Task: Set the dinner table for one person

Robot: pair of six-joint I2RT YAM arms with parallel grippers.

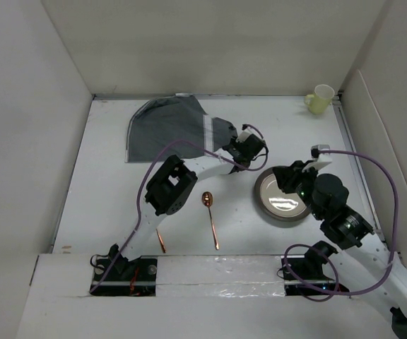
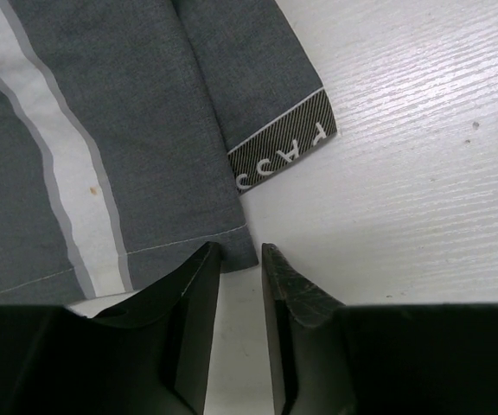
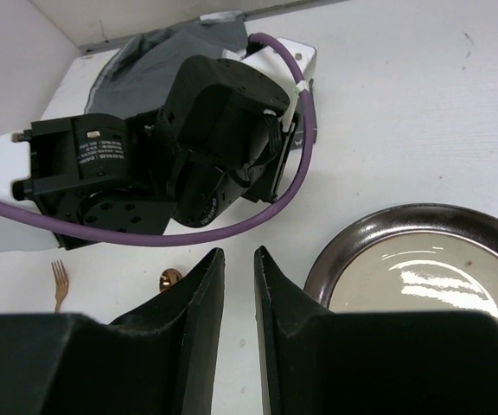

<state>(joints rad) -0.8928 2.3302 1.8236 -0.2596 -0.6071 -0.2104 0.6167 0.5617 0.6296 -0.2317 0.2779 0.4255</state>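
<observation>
The white dinner table carries a crumpled dark grey striped placemat at the back centre-left. My left gripper is at the placemat's right corner. In the left wrist view the gripper has its jaws a narrow gap apart with bare table between them, and the placemat corner lies just at the tips, not clamped. A brown-rimmed plate lies right of centre. My right gripper hovers over the plate's far-left edge. In the right wrist view it is nearly closed and empty, left of the plate rim.
A copper spoon and a copper fork lie near the front centre. A pale yellow cup stands in the back right corner. White walls enclose the table. The left arm's wrist fills the upper left of the right wrist view.
</observation>
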